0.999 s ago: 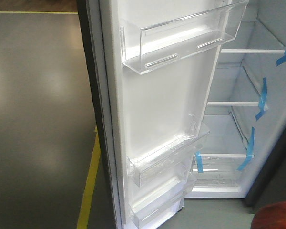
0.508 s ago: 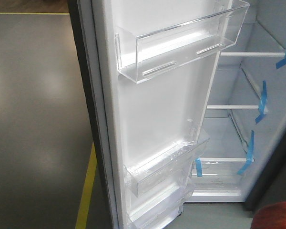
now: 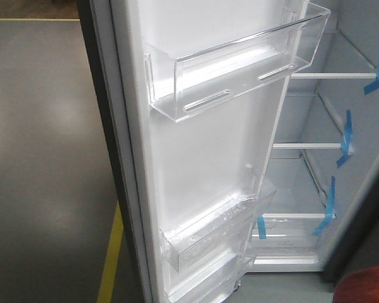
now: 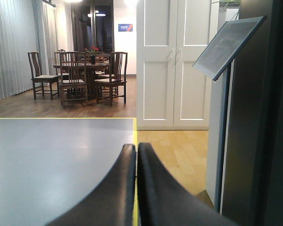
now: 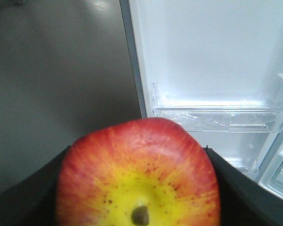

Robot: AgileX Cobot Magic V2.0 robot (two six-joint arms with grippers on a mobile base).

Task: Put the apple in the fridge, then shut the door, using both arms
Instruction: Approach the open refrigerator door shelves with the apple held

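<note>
My right gripper point(image 5: 139, 188) is shut on the apple point(image 5: 137, 174), red with a yellow underside, black fingers pressed on both its sides. The apple's red top shows at the lower right of the front view point(image 3: 365, 285). The fridge point(image 3: 316, 126) stands open, white inside with glass shelves and blue tape strips. Its door point(image 3: 202, 158) is swung wide, white liner and clear bins facing me; it also shows in the right wrist view point(image 5: 212, 70). My left gripper point(image 4: 136, 149) is shut and empty, pointing across the grey floor beside the dark fridge side point(image 4: 259, 117).
A yellow floor line point(image 3: 110, 252) runs left of the door. In the left wrist view a tilted sign on a stand point(image 4: 228, 44), white cupboard doors point(image 4: 177, 61) and a dining table with chairs point(image 4: 80, 75) stand beyond the grey floor.
The view has shifted: the door and its bins have slid left and slightly down in the front view. The apple stays at the lower right corner.
</note>
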